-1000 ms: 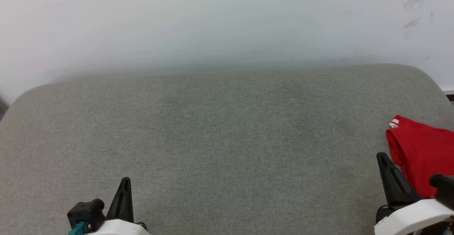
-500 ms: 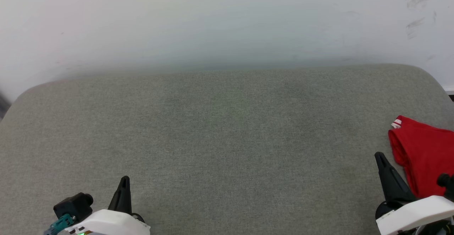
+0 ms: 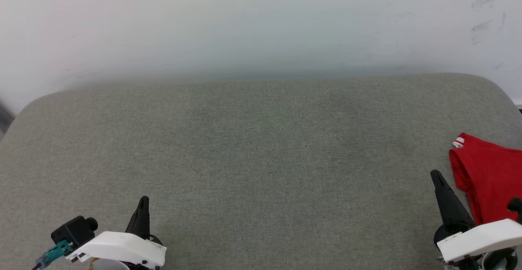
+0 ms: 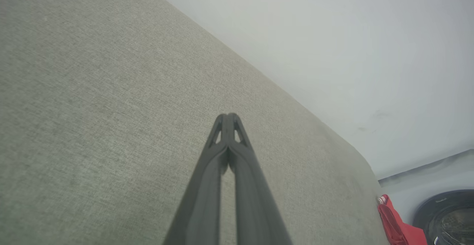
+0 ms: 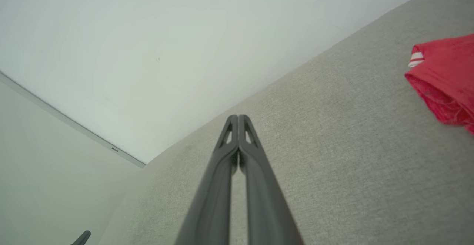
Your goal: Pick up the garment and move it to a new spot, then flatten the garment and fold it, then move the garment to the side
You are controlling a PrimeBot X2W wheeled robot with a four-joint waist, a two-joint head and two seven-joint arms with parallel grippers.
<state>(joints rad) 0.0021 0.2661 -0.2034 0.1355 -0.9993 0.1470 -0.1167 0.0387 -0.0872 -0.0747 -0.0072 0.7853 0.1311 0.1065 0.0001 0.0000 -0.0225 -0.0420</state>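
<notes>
Head view gives you the red shirt (image 3: 487,180) folded at the right edge of the grey worktop (image 3: 261,151), just beside the right gripper (image 3: 435,175). Both that gripper and your left gripper (image 3: 143,200), near the front edge, have their jaws pressed together, holding nothing.

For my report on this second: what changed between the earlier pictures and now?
The left gripper edged slightly up the head view, its wrist turning so more white cover shows; the right gripper crept up too. Nothing was taken or released: both stay shut and empty. The garment lies untouched at the right edge of the grey surface; its small shift matches the camera's.
</notes>
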